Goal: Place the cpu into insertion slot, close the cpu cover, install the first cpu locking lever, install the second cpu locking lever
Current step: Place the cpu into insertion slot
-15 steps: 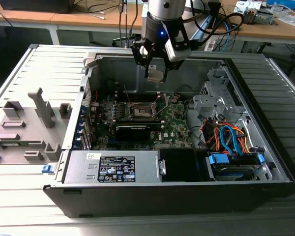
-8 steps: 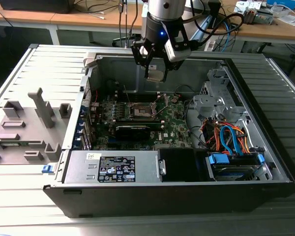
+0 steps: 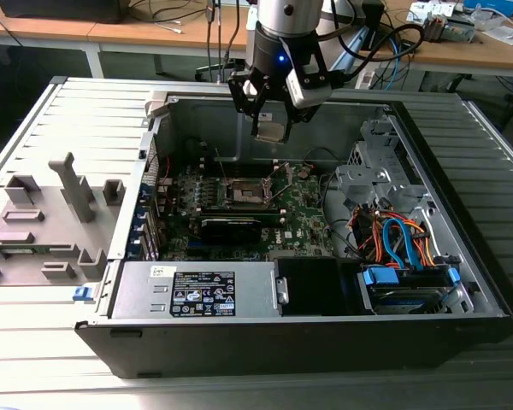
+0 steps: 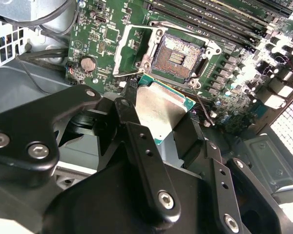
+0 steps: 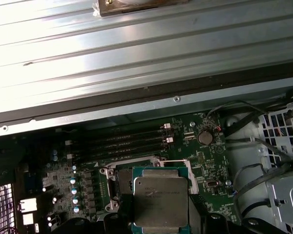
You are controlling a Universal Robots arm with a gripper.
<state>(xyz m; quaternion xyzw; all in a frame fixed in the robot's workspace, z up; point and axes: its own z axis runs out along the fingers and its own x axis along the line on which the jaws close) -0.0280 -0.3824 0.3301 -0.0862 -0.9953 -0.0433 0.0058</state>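
Cpu (image 4: 158,107): small flat square chip with a silvery-grey metal top and a green edge. It is clamped at two opposite edges by the pincer (image 4: 162,124) and held in the air inside the computer case (image 3: 239,342), well above the green board (image 3: 303,213). The dark insertion slot (image 4: 178,56) is seen uncovered nearby, with the cpu cover (image 4: 120,51) raised beside it.

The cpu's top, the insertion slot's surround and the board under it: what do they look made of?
The cpu has a top that looks like brushed metal, dull silver-grey with soft glare. The insertion slot has a surround of what seems bright bare metal, shiny at the edges; its dark middle could be plastic. The circuit board is probably green lacquered laminate.
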